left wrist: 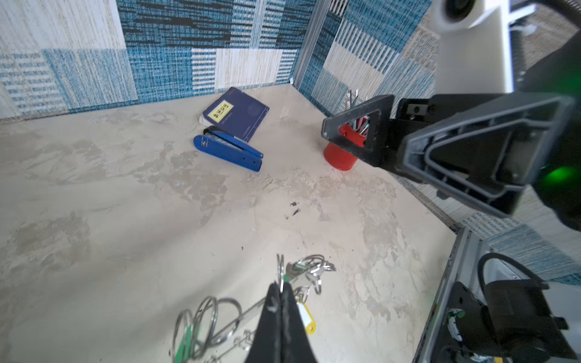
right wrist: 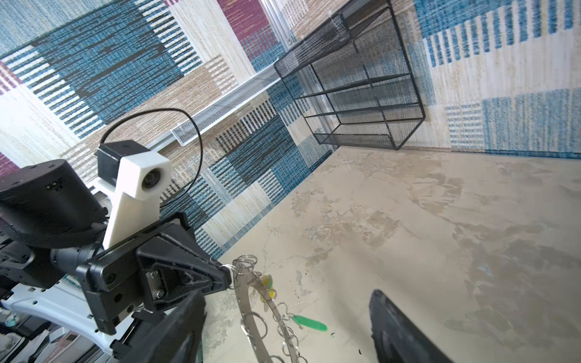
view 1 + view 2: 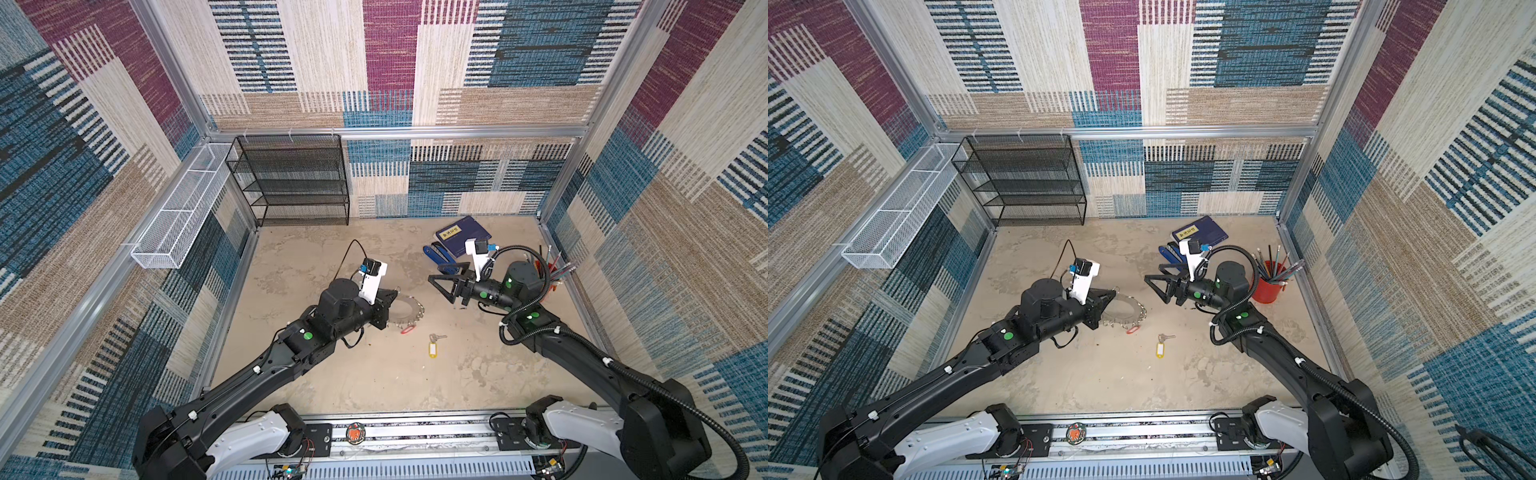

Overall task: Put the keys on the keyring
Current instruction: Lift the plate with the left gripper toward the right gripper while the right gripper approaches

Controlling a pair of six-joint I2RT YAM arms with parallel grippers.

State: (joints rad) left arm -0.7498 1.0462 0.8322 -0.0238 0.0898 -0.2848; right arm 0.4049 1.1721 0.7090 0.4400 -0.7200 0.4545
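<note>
We hold the keyring point(image 3: 415, 316) by its rim, left jaws clamped; right jaws, apart and empty, should next grip the keyring too.

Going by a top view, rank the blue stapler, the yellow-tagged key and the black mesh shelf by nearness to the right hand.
1. Blue stapler, just behind the right hand.
2. Yellow-tagged key, toward the front.
3. Black mesh shelf, far back on the left.
</note>
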